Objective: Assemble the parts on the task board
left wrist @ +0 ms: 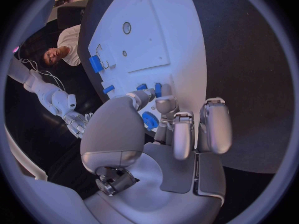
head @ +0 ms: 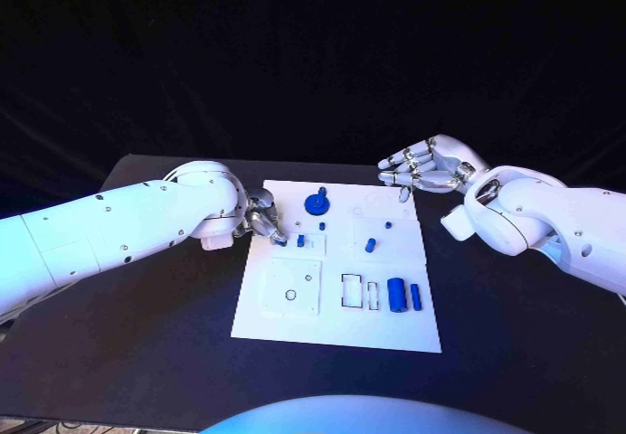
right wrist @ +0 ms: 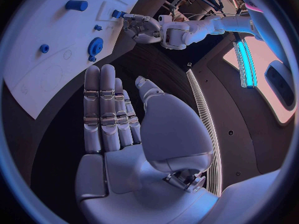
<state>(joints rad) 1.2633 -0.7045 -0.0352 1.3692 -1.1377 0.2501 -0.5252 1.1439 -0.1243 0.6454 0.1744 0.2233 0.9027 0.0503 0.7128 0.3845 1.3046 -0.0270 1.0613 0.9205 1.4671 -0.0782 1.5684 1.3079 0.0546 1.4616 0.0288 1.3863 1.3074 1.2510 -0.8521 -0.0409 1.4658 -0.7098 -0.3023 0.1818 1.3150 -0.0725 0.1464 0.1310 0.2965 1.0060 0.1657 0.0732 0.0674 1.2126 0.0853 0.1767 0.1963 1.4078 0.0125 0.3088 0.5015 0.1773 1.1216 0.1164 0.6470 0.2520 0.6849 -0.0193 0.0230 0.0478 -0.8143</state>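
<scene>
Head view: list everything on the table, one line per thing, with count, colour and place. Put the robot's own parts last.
table: one, black, under everything.
task board: one, white, middle of the table.
gear-shaped part: one, blue, far end of the board.
cylinder parts: two, blue, side by side at the board's near right.
small parts: several, blue, mid-board; exact count unclear.
left hand: one, silver, fingertips at a small blue part on the board's left edge; grip unclear.
right hand: one, silver, fingers apart, holding nothing, beyond the board's far right corner.

Black table (head: 130, 334) under white plate; black curtain (head: 313, 72) hangs behind it.
</scene>
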